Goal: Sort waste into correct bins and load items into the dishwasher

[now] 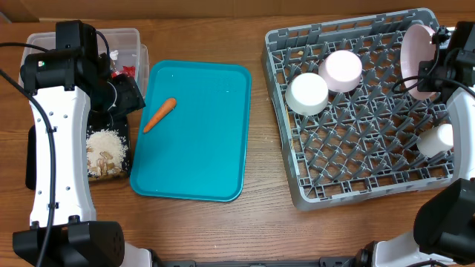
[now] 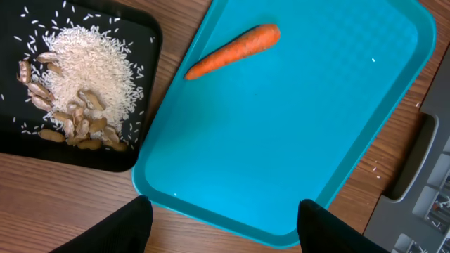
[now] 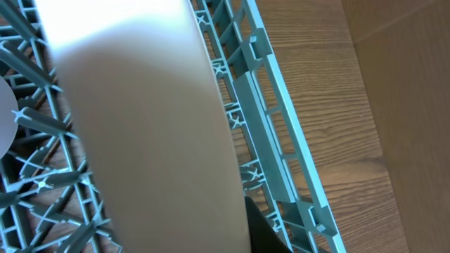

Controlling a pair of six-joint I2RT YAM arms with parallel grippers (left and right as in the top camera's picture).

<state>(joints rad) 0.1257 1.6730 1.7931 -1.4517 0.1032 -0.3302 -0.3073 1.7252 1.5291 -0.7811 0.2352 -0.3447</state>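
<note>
An orange carrot [image 1: 159, 114] [image 2: 232, 50] lies on the teal tray [image 1: 215, 156] [image 2: 295, 140]. My left gripper [image 1: 130, 95] [image 2: 221, 219] hangs open above the tray's left edge, holding nothing. The shallow black tray [image 1: 125, 133] [image 2: 144, 151] holds white rice [image 1: 104, 139] [image 2: 91, 63] and beige nut bits [image 1: 104, 159] [image 2: 77, 126]. In the clear tub [image 1: 126, 35] a red wrapper [image 1: 128, 71] shows. My right gripper [image 1: 434, 68] is shut on the pink plate [image 1: 414, 55] [image 3: 140, 133], held on edge over the grey dish rack's [image 1: 297, 193] [image 3: 281, 140] back right corner.
One white and one pink bowl sit upside down in the back of the rack. A smaller white cup [image 1: 436, 139] rests at its right side. The left arm covers much of the tub. Bare wood runs between the teal tray and the rack.
</note>
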